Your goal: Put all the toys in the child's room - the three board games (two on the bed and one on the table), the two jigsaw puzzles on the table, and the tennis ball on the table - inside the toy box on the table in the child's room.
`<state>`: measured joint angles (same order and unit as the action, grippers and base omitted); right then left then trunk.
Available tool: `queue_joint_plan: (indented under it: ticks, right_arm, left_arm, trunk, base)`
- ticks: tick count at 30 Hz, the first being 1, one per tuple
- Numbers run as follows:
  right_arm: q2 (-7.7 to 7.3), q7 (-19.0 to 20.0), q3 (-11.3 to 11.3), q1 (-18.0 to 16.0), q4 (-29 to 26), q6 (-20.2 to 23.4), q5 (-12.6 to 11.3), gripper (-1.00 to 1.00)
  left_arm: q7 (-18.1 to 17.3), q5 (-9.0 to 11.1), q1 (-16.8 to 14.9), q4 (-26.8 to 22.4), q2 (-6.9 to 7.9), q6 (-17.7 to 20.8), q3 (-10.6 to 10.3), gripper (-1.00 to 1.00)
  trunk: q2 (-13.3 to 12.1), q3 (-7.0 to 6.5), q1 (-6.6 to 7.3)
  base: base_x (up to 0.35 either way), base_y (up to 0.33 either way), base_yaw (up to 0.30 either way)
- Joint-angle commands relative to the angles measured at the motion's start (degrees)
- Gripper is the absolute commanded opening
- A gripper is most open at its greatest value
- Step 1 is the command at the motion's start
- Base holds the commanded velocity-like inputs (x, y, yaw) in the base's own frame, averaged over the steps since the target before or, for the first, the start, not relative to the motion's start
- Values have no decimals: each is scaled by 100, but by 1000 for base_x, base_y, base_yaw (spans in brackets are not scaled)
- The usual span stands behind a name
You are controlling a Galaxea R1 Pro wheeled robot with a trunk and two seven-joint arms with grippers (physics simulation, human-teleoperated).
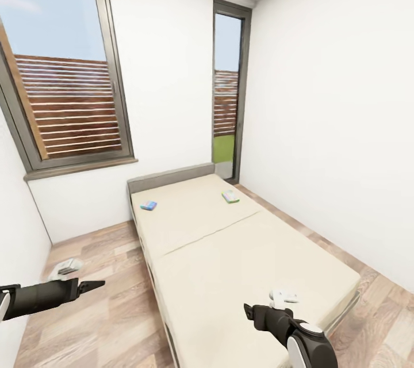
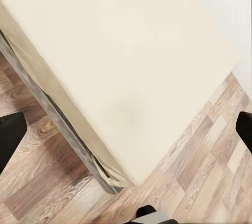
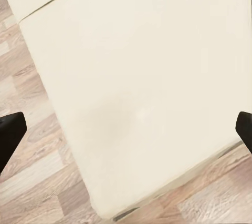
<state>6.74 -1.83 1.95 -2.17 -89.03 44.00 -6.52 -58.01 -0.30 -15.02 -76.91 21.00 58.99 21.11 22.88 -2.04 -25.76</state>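
Head view: a narrow room with white walls and a wood-plank floor. A low bed with a plain beige mattress fills the middle and reaches toward 12 o'clock, where its low grey headboard meets the far wall. Two board games lie on the mattress near the headboard, well apart from each other. One, mostly blue, sits at about 11 o'clock from the bed's centre. The other, pale with green and blue, sits at about 1 o'clock. A large grey-framed window is at 10 o'clock and a tall narrow one at 12 o'clock; both look onto slatted fencing.

The left gripper reaches in from 8 o'clock over the floor beside the bed. Here its dark fingers look like one narrow point. The right gripper comes in from 5 o'clock above the foot of the mattress, with a small white part of the gripper itself showing just beyond it.

Left wrist view: the dark fingertips stand at opposite edges, spread wide with nothing between them, above a mattress corner and the floor.

Right wrist view: the fingertips are likewise far apart and empty, over the mattress edge and floor planks.
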Motion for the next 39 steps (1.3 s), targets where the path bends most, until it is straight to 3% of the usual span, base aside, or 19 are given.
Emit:
queue_joint_plan:
  ticks: [1,20,39]
  right_arm:
    - [2,-19,-1,-3,-3,26,-42,100]
    - [2,-18,-1,-3,0,24,-42,100]
    - [2,-11,-1,-3,0,25,-42,100]
  left_arm:
    - [-26,-5,-1,1,1,43,7,100]
    - [-26,-5,-1,1,1,43,7,100]
    - [-26,-5,-1,1,1,43,7,100]
  trunk:
    - [4,-2,-3]
    - [4,-90,-3]
    - [4,-180,-3]
  base:
    - [0,266,-240]
    - [30,153,-247]
    - [3,244,-249]
